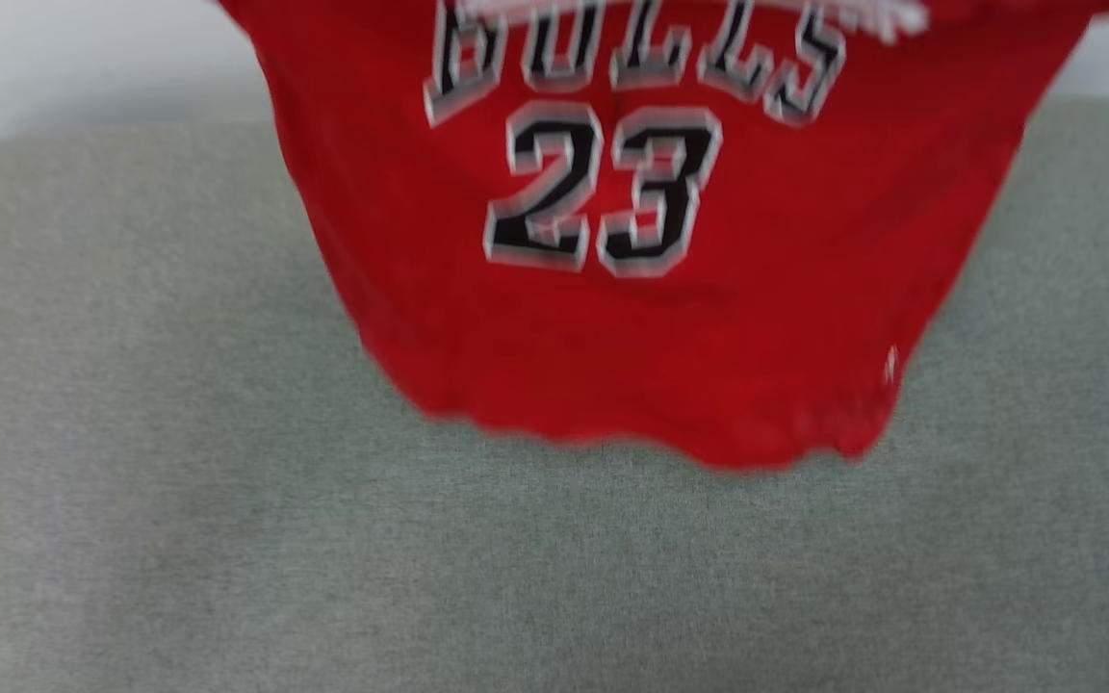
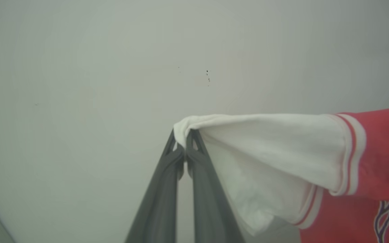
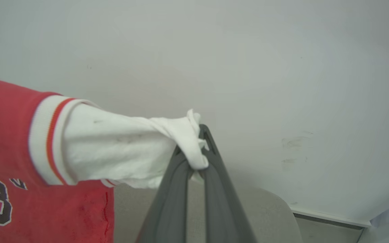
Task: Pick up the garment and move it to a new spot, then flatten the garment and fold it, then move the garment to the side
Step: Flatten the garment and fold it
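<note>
Shirt (image 1: 670, 327) hangs between left gripper (image 2: 183, 145) and right gripper (image 3: 199, 152), each clamped tight on one end; lowering both evenly, hem first, should lay it flat.

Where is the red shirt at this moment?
The red shirt hangs at the top centre of the head view, over the grey surface; the left hand and the right hand each pinch one white sleeve.

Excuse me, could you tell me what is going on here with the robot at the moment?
The robot holds a red jersey T-shirt up by its white sleeves: the left end effector is shut on one sleeve's tip, the right end effector on the other's. The shirt hangs spread between them over the grey surface, not yet laid flat or folded.
</note>
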Motion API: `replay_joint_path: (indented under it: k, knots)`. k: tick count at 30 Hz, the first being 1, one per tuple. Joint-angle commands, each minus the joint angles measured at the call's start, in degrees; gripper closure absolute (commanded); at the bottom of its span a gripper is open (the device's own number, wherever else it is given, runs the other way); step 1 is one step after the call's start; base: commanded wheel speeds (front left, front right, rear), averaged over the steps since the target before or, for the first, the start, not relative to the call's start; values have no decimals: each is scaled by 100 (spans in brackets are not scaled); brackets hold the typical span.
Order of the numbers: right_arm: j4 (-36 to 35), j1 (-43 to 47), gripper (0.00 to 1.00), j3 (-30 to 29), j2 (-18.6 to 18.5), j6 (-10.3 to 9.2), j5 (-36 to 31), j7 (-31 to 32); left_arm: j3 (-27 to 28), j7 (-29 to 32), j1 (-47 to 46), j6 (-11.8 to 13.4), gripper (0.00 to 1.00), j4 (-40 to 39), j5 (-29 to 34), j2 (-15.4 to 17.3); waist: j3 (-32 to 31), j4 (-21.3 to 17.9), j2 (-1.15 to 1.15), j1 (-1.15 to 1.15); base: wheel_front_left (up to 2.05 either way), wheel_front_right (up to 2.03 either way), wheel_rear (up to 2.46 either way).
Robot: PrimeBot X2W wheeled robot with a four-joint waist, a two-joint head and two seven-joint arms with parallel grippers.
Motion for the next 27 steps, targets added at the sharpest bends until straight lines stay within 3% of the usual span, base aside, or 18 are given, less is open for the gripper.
replay_joint_path:
  k: [1,12,18,22,27]
  knots:
    - [69,-209,100,57,-36,-4,-82,-105,-19,-61,-238,-37,100,134,44,38,422,-75,0,-1,0,0,0]
    - [1112,-2368,100,776,73,-5,-896,-1284,-546,-682,-2901,-400,100,2151,510,-26,1872,-229,0,-1,0,0,0]
    - [1819,-3397,100,1003,249,-5,-1399,-2096,-832,-1416,-4190,-476,100,3155,802,-341,2526,-177,0,-1,0,0,0]
    - [2440,-3754,100,1024,440,-4,-1792,-2874,-986,-1945,-4640,-500,100,3776,941,-604,2780,-77,0,-1,0,0,0]
    - [3129,-3527,100,1147,587,-5,-1954,-3456,-1214,-2432,-4396,-535,100,4398,906,-916,2813,20,0,-1,0,0,0]
